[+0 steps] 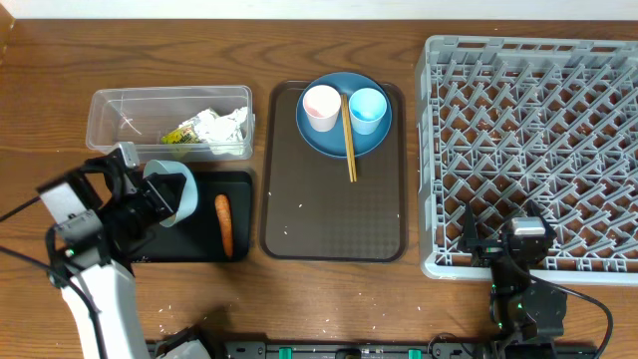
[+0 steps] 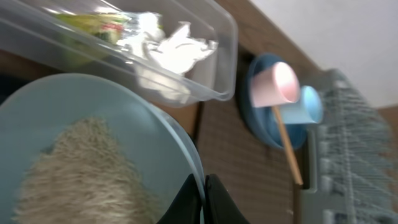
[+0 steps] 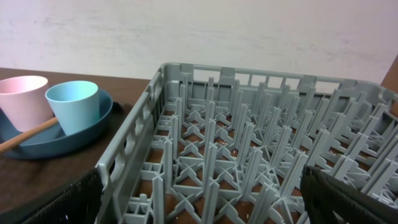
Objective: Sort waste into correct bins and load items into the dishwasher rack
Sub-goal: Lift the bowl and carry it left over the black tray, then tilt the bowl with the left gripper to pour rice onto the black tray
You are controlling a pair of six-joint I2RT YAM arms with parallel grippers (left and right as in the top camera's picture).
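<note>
From overhead, you see your left gripper (image 1: 152,202) clamped on the rim of the light-blue bowl (image 1: 174,191), which is tipped on its side over the left end of the black tray (image 1: 199,244). A carrot piece (image 1: 223,223) lies on that tray, just right of the bowl. Behind it, the clear tub (image 1: 115,110) holds the crumpled wrapper (image 1: 211,128). On the brown serving tray (image 1: 334,214) in the middle, the dark-blue plate (image 1: 334,140) carries the pink cup (image 1: 321,107) and the light-blue cup (image 1: 367,110), with the chopsticks (image 1: 350,145) lying between them and reaching off the plate's near edge. The dishwasher rack (image 1: 533,130) fills the right side, and your right gripper (image 1: 503,229) sits at its near edge with nothing in it. Your left wrist view shows the dark fingers (image 2: 217,202) pinched shut on the bowl's rim, with a mound of rice (image 2: 81,171) lying inside the bowl; the tub with the wrapper sits beyond it, and the plate with both cups lies farther off, blurred. In your right wrist view the fingers (image 3: 351,199) stand wide apart over the rack's pegs, and the plate, cups and a chopstick end show to the left, outside the rack.
</note>
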